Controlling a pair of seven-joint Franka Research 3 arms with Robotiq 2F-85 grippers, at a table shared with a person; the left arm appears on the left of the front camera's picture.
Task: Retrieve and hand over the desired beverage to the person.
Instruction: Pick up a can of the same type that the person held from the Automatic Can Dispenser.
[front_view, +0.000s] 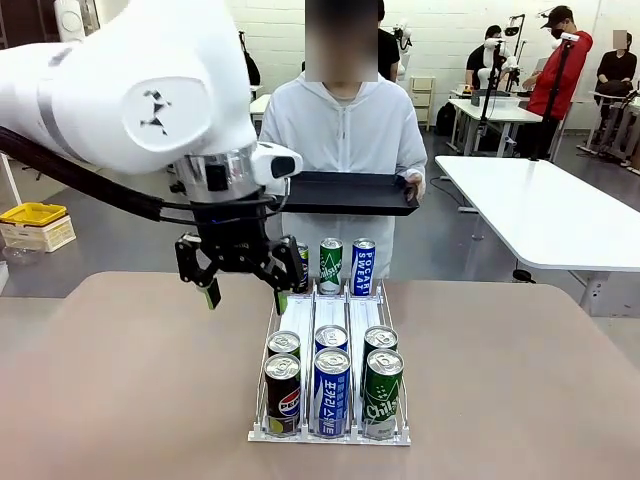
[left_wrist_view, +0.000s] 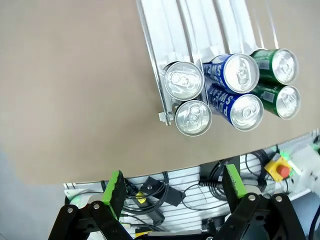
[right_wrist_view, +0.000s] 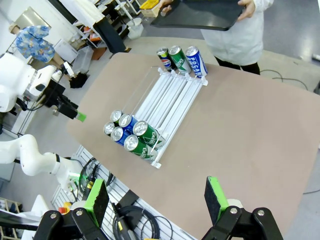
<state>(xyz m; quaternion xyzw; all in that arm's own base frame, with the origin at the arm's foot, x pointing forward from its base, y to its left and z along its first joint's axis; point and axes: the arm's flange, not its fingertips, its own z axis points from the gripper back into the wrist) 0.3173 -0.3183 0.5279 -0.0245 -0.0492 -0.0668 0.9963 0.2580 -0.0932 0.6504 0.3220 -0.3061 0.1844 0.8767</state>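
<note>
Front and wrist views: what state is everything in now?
Left tool: open, empty, raised over the table
Right tool: open, empty, raised
Black rectangular tray: held level by the person
White three-lane can rack: flat on the table
Six near-end cans: upright, two per lane
Three far-end cans: upright, on the table just behind the rack

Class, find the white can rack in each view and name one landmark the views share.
Front view: can rack low centre.
Left wrist view: can rack upper right, running off the top edge.
Right wrist view: can rack centre, lying diagonally.
Shared landmark: two green Chilsung cans at its robot-side end.
</note>
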